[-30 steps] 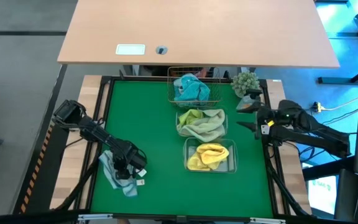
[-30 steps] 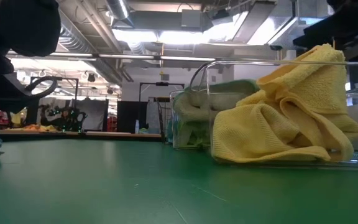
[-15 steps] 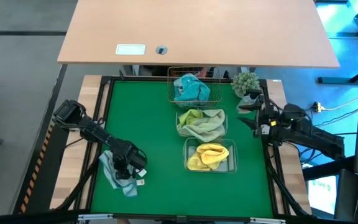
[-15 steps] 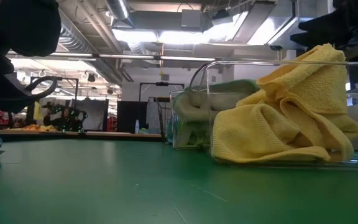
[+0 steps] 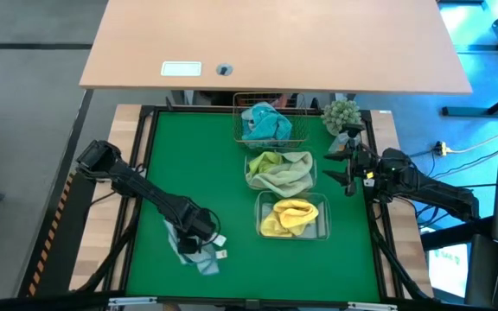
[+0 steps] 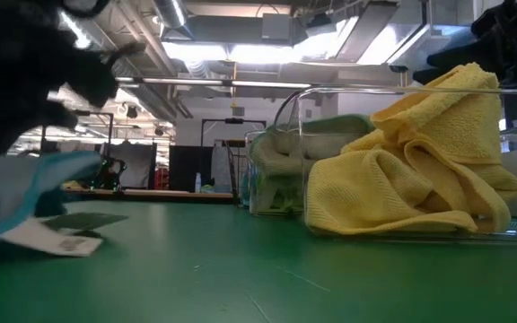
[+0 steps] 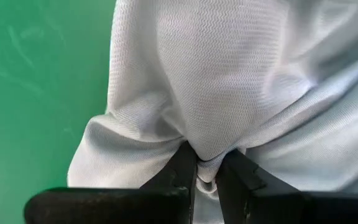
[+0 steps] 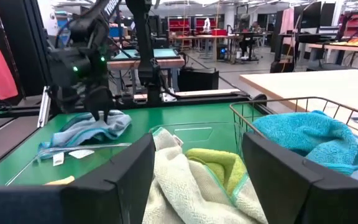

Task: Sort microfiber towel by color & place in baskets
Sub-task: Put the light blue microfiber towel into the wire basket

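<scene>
A pale blue towel [image 5: 194, 251] with a white tag [image 5: 220, 254] lies on the green mat near the table's near-left area, also in the low view [image 6: 25, 190]. My left gripper [image 5: 200, 227] stands over it, shut on it. The copper wire basket [image 5: 237, 105] holds a teal towel [image 5: 264, 123]. The middle clear tub [image 5: 312, 181] holds green towels [image 5: 280, 171]. The near clear tub [image 5: 323, 226] holds a yellow towel [image 5: 289, 216]. My right gripper [image 5: 342, 171] hangs open to the right of the tubs, touching nothing. My left gripper pinches a raised fold of the pale blue towel [image 7: 207, 155] between its two fingers [image 7: 180, 173]. It comes from above, pointing down. The cloth gathers into creases at the pinch. The rest of the towel [image 8: 82, 132] and its tag [image 8: 58, 159] lie on the mat.
A small potted plant [image 5: 342, 113] stands at the far right corner of the mat, close to my right gripper. A wooden desk [image 5: 275, 43] lies beyond the far edge. Bare green mat [image 5: 188, 164] spreads left of the baskets.
My left gripper has moved toward the table's right and a little toward its near edge, staying shut. The pale blue towel has slid along the mat with it and has come into the low view from the left, its tag trailing on the mat.
</scene>
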You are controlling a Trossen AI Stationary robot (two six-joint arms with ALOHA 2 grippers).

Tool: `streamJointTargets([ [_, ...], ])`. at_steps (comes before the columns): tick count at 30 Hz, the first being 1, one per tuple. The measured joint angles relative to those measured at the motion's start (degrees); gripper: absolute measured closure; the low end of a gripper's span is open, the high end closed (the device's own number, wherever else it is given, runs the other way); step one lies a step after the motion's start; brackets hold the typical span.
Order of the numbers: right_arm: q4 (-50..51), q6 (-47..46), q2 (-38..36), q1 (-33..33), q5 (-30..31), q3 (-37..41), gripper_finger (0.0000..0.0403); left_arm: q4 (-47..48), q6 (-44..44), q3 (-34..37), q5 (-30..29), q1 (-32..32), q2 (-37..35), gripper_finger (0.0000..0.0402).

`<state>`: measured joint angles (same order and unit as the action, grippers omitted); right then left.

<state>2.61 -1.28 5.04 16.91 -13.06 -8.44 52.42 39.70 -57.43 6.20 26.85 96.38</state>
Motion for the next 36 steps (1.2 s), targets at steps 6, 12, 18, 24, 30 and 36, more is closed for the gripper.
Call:
streamJointTargets([
  [6,0.1,0.0,0.0,0.0,0.0,0.0,0.0162,5.2,0.0,-7.4,-0.3,0.0,0.0,0.0366],
  [12,0.2,0.2,0.0,0.0,0.1,0.2,0.0162,16.4,-0.9,-18.9,-3.1,-0.5,-0.1,0.0366],
  [18,-3.2,-2.7,-0.3,0.0,0.2,6.4,0.0162,27.3,-6.2,-33.8,-14.9,-2.3,-0.2,0.0366],
  [24,-9.0,-2.9,-0.4,0.0,0.2,8.0,0.0162,28.9,-13.7,-48.4,-27.7,-8.0,-0.2,0.0366],
  [30,-8.6,-2.8,-0.4,-0.1,-0.2,8.0,0.0162,22.2,-21.8,-57.3,-35.8,-17.6,-0.3,0.0366],
  [36,-8.4,-2.9,-0.4,-0.1,-2.5,8.0,0.0162,6.4,-32.1,-57.9,-31.2,-29.8,0.0,0.0367],
])
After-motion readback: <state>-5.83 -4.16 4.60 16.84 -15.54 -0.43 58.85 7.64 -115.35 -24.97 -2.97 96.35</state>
